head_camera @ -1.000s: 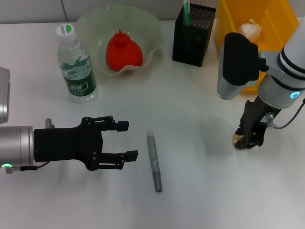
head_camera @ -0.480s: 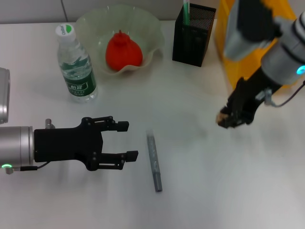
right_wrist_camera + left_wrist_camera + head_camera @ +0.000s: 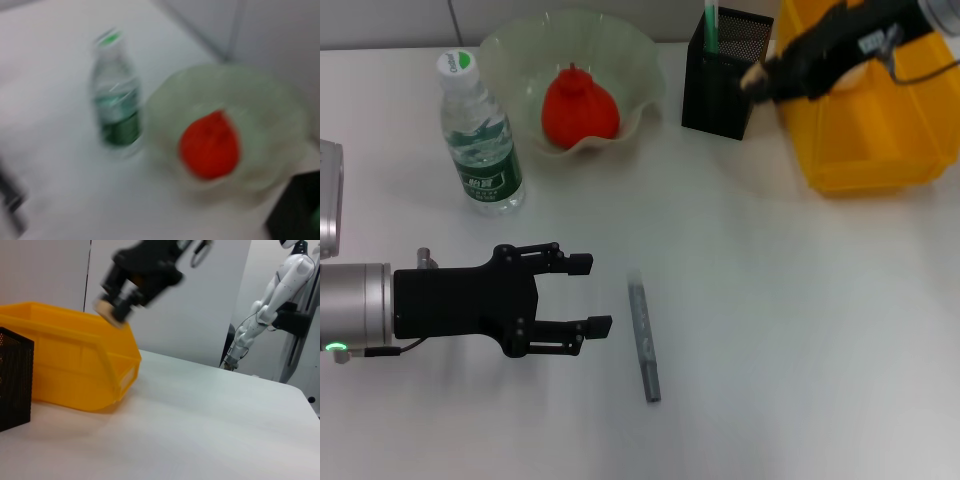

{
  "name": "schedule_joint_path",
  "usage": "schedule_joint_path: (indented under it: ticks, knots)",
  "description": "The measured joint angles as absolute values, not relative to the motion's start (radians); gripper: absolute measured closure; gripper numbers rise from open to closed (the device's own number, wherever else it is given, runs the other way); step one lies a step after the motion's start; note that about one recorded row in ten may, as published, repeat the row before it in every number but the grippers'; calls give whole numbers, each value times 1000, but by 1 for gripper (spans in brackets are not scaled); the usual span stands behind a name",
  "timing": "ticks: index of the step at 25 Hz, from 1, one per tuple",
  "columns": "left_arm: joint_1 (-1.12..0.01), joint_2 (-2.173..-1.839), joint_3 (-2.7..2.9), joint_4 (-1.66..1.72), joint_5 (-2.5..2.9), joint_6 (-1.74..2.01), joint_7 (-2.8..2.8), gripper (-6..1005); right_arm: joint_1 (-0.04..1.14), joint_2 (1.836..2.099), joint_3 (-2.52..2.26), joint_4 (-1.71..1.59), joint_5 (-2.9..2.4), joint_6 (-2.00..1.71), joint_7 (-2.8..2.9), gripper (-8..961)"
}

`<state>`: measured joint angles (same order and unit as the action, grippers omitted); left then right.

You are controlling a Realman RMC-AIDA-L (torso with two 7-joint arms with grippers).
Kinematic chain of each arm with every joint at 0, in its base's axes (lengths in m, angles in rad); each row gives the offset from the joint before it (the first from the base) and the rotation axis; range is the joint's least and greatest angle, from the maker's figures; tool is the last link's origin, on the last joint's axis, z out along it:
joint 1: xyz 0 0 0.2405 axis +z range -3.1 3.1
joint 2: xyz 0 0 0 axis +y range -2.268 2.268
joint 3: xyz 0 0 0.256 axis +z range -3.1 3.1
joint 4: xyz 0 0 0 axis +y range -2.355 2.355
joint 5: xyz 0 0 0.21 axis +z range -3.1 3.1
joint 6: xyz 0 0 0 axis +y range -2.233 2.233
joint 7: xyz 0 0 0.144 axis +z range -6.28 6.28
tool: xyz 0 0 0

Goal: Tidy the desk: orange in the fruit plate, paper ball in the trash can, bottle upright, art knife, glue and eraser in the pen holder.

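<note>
One tiny tan-beige eraser block, pinched in the right gripper at upper right, needs lowering into the black wire-mesh pen holder; the left gripper waits open.

You have one orange, lying in the one fruit plate. One bottle stands upright just left of that plate. One pen holder sits right of the plate, with one glue stick standing up out of it. One trash can lies farther right of the plate. One eraser shows at the pen holder's right rim, right of the plate. One art knife lies flat, well in front of the plate. You count two grippers.
</note>
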<state>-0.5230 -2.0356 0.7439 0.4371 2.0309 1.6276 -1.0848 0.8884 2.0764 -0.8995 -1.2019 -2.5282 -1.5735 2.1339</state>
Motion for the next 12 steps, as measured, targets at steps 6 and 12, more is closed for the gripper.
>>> schedule_joint_path:
  ticks: [6,12]
  knots:
    - [-523,-2036,744,436,2031,1628,-1083,197,894,2076,-909,-1169,-2528,-1399,2204,691]
    - [-523,-2036,744,436,2031,1628,-1081,197,939,2075,-922,-1039,-2548,-1217,2236,690]
